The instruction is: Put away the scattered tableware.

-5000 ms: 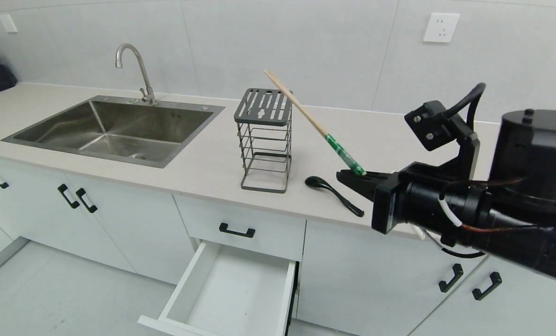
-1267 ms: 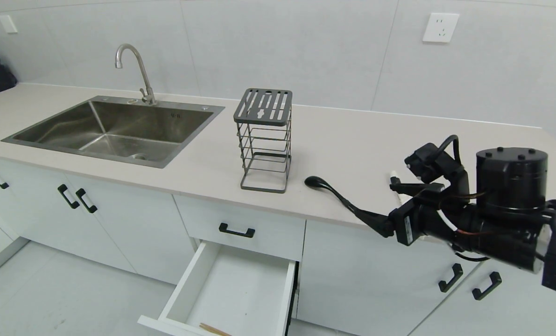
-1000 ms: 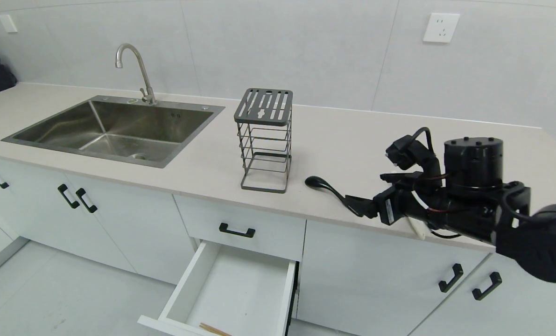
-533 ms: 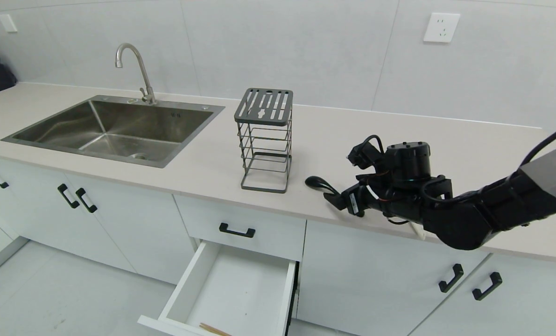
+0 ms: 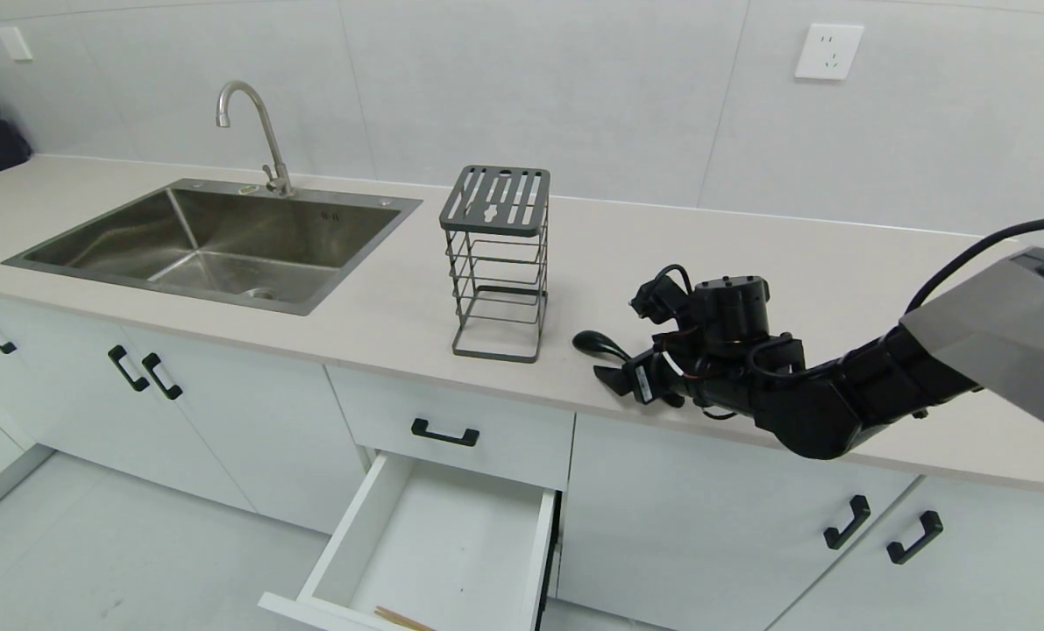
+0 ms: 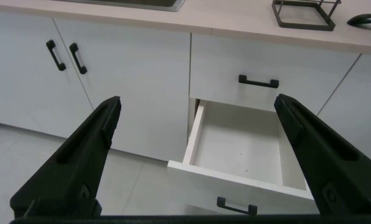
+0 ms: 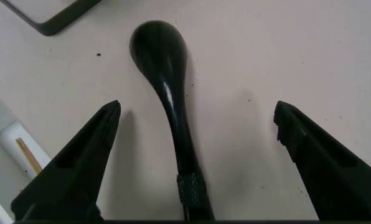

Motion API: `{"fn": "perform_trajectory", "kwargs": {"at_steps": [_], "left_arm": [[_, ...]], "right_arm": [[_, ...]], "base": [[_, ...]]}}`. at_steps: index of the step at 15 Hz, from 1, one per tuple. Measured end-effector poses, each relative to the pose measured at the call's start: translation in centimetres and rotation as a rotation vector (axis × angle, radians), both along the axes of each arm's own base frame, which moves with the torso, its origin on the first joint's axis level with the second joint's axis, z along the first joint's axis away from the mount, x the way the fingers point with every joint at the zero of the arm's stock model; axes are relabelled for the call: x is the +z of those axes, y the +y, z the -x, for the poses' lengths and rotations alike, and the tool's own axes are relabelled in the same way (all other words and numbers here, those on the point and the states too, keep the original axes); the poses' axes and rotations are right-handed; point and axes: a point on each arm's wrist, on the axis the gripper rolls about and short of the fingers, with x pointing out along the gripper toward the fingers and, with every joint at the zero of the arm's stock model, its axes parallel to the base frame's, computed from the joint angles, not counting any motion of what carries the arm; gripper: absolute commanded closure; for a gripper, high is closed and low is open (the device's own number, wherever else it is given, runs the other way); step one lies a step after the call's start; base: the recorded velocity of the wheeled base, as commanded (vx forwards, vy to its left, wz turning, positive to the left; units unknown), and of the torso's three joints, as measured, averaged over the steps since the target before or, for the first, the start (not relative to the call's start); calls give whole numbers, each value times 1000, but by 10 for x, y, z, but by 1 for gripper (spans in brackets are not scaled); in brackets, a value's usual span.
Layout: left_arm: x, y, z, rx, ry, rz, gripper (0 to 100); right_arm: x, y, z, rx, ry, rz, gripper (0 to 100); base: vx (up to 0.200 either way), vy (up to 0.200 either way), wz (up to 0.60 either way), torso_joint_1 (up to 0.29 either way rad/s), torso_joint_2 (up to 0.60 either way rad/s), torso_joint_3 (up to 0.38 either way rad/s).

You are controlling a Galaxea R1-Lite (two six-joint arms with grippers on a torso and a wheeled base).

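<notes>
A black spoon [image 5: 593,343] lies on the counter just right of the wire rack [image 5: 495,263], its bowl toward the rack. My right gripper [image 5: 616,372] is low over the spoon's handle, open, one finger on each side. In the right wrist view the spoon [image 7: 167,74] runs between the spread fingers of the right gripper [image 7: 196,112], which hold nothing. Chopsticks [image 5: 403,620] lie at the front of the open drawer [image 5: 434,543]. My left gripper [image 6: 196,101] hangs open in front of the cabinets, facing the drawer [image 6: 241,155].
A steel sink [image 5: 215,245] with a faucet [image 5: 263,131] takes up the counter's left part. The drawer sticks out below the counter edge, under the rack. Closed cabinet doors with black handles [image 5: 136,368] flank it.
My right arm has swung left along the counter and come down over the black spoon's handle. The chopsticks it held five seconds ago now lie in the drawer.
</notes>
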Motion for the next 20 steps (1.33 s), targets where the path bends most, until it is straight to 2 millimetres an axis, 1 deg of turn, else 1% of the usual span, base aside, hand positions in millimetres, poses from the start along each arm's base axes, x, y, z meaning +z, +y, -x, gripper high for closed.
{"fn": "perform_trajectory", "kwargs": {"at_steps": [2,3,7,9,12,14,16,18,20], "left_arm": [[0,0,0,0,0,0,0],[0,0,0,0,0,0,0],[0,0,0,0,0,0,0],[0,0,0,0,0,0,0],[0,0,0,0,0,0,0],[0,0,0,0,0,0,0],[0,0,0,0,0,0,0],[0,0,0,0,0,0,0],[0,0,0,0,0,0,0]], "right_arm": [[-2,3,-7,-5,-8,-5,0],[-5,3,-10,-7,-6,-4,100],[-16,4,-14,-10,9,0,100],[-19,4,-15,-14,12,7,100],[-13,3,-12,-17,7,7,100],[0,1,-7,-14,-9,2,100],[16,3,7,6,-33,-11,100],[26,8,36,49,-33,-19,100],[34,20,70,116,-40,-54,100]], "base": [[0,0,0,0,0,0],[0,0,0,0,0,0],[0,0,0,0,0,0],[0,0,0,0,0,0],[0,0,0,0,0,0],[0,0,0,0,0,0],[0,0,0,0,0,0],[0,0,0,0,0,0],[0,0,0,0,0,0]]}}
